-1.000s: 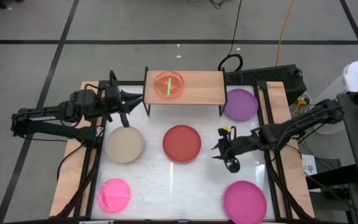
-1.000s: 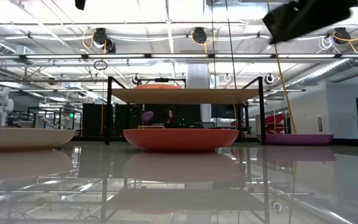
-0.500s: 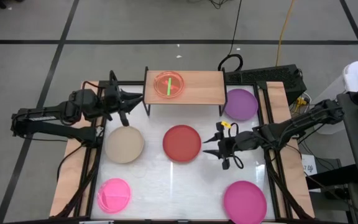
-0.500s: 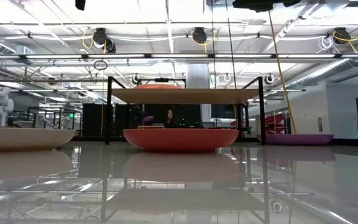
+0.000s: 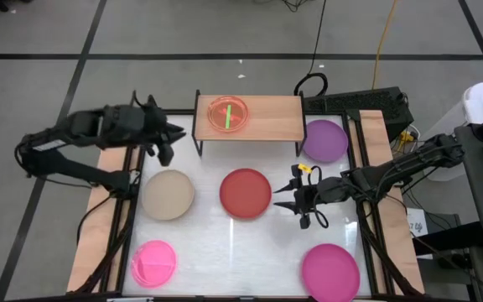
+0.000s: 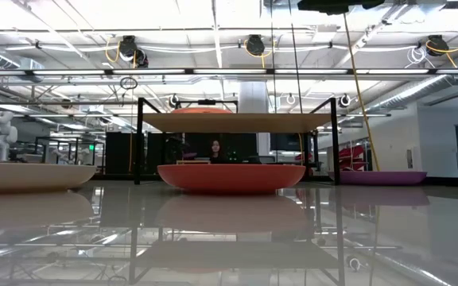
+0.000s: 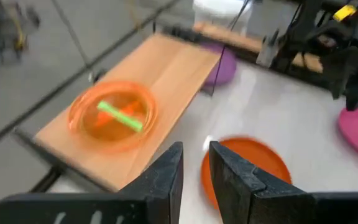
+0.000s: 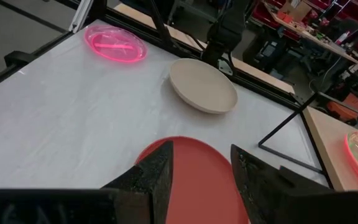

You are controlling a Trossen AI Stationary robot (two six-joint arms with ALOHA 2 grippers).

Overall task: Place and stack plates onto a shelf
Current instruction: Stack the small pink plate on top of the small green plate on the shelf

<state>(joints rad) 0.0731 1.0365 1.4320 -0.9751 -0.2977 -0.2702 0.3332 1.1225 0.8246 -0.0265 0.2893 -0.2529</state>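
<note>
The plates lie scattered on the white worktop (image 5: 225, 243), apart from one another: a red plate (image 5: 246, 192) in the middle, a beige plate (image 5: 168, 194) to its left, a small pink plate (image 5: 154, 262) at the near left corner, a magenta plate (image 5: 330, 270) at the near right, and a purple plate (image 5: 324, 139) just beside the right end of the shelf (image 5: 271, 120). A small orange plate (image 5: 228, 114) already sits on the shelf's left half, leaving the right half bare. They look like thin, rigid plastic, so each should be light and stiff but slick, and lying flat it offers nothing to grip except its rim; a pinch across the raised edge, one finger over and one slipped under, seems the only hold, and a smooth worktop may let a plate slide away from a push. The right tool (image 5: 296, 199) hovers just beside the red plate's right edge, its fingers (image 8: 151, 177) apart with the rim showing between them, but still far too high for that edge pinch. The left tool (image 5: 168, 138) hangs near the shelf's left end, above the beige plate's far side, its fingers (image 7: 166, 180) nearly together with a narrow gap and holding nothing.
</note>
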